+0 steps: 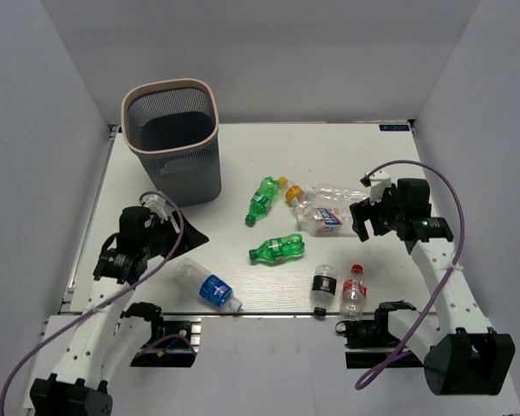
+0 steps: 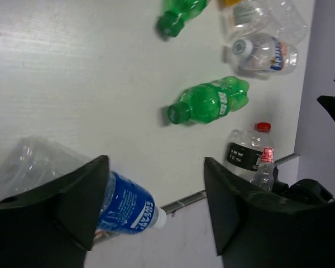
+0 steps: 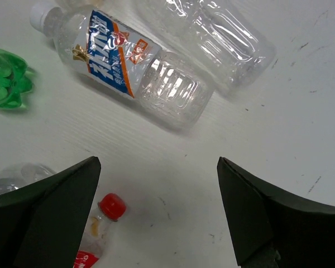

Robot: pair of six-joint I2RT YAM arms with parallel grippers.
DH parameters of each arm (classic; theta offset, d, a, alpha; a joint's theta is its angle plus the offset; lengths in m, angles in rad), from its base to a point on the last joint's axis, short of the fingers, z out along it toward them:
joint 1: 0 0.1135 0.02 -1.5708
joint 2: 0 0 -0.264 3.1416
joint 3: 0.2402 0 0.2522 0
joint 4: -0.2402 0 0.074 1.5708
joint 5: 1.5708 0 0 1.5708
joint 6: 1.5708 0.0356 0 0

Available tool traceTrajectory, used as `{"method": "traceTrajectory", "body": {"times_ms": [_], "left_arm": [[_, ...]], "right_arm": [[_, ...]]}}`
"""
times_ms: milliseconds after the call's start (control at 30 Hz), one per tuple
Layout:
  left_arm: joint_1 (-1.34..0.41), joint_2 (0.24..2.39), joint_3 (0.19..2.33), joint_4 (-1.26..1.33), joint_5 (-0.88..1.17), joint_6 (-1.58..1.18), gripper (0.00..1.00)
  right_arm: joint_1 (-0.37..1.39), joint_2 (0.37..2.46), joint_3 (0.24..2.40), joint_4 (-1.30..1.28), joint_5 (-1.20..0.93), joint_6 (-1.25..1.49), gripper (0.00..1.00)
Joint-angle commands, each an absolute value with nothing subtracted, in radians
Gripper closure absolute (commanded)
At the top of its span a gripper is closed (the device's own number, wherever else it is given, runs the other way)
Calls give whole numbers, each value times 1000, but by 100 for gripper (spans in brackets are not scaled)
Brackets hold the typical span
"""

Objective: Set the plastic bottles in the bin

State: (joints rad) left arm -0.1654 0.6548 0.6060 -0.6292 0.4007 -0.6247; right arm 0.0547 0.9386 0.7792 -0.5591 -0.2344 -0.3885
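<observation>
**Bottles to bin: none in yet, eight on the table**

Top view.
- The bin (image 1: 178,173) stands at the far left of the table (image 1: 373,156). What shows of its inside is dark, with no bottle visible.
- Eight bottles lie loose:
  - blue-label bottle (image 1: 212,287), near front left;
  - upper green bottle (image 1: 262,199) and lower green bottle (image 1: 277,250), mid-table;
  - orange-cap bottle (image 1: 316,192), touching the white-cap bottle (image 1: 326,219), and a plain clear bottle beside them;
  - black-label bottle (image 1: 323,289) just beside the red-cap bottle (image 1: 354,295), near the front edge.

Left wrist view.
- The left gripper (image 2: 156,167) has its fingers moderately apart with nothing between them.
- The blue-label bottle lies below it, partly hidden behind one finger.

Right wrist view.
- The right gripper (image 3: 157,167) is spread wide and empty, with bare table between the fingers.
- The white-cap bottle lies just ahead, and the red-cap bottle is near one finger.

Status, as a judgement.
- No bottle has been delivered, so all eight pick-ups and drops remain.
- The blue-label bottle looks nearest for the left arm, and the white-cap bottle for the right.
</observation>
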Motion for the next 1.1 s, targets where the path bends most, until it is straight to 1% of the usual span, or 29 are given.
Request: {"method": "traceTrajectory", "body": {"times_ms": [0, 33, 67, 100, 133, 167, 200, 267, 300, 333, 367, 400, 500, 733, 767, 867, 933, 1067], "left_arm": [[-163, 718, 705, -751, 370, -635, 27], [-163, 727, 719, -768, 347, -655, 36], [-172, 738, 742, -784, 347, -676, 39], [-172, 764, 756, -852, 294, -740, 40], [-172, 776, 785, -885, 278, -761, 42], [-172, 788, 804, -922, 258, -784, 45], [-172, 798, 821, -999, 215, -808, 45], [-172, 810, 867, -1072, 174, -860, 39], [-172, 819, 877, -1103, 158, -873, 35], [-172, 819, 887, -1148, 146, -883, 26], [-172, 828, 887, -1166, 146, -884, 22], [-172, 837, 887, -1176, 156, -884, 18], [-172, 838, 855, -1200, 166, -884, 12], [-172, 838, 750, -1209, 166, -925, 7], [-172, 838, 733, -1184, 166, -925, 5], [-172, 838, 669, -1129, 157, -959, 5], [-172, 838, 631, -1053, 144, -980, 2], [-172, 893, 597, -939, 101, -980, 0]], "right_arm": [[54, 989, 873, -644, -218, -488, 10], [57, 1002, 873, -664, -219, -501, 10], [57, 1011, 877, -678, -244, -561, 10], [52, 1008, 874, -693, -264, -577, 10], [55, 993, 865, -669, -270, -552, 17], [55, 991, 862, -670, -282, -531, 56], [55, 985, 853, -643, -281, -511, 100], [58, 974, 850, -627, -310, -462, 100], [58, 976, 847, -621, -330, -448, 54], [60, 983, 851, -621, -340, -448, 26], [58, 1002, 854, -629, -382, -449, 10], [61, 1020, 857, -635, -390, -446, 10], [61, 1061, 864, -618, -411, -424, 10], [63, 1124, 867, -568, -434, -353, 10], [63, 1134, 862, -557, -431, -351, 10], [63, 1143, 859, -551, -434, -347, 10], [63, 1146, 861, -549, -436, -348, 10], [63, 1144, 850, -551, -436, -364, 10]]}}
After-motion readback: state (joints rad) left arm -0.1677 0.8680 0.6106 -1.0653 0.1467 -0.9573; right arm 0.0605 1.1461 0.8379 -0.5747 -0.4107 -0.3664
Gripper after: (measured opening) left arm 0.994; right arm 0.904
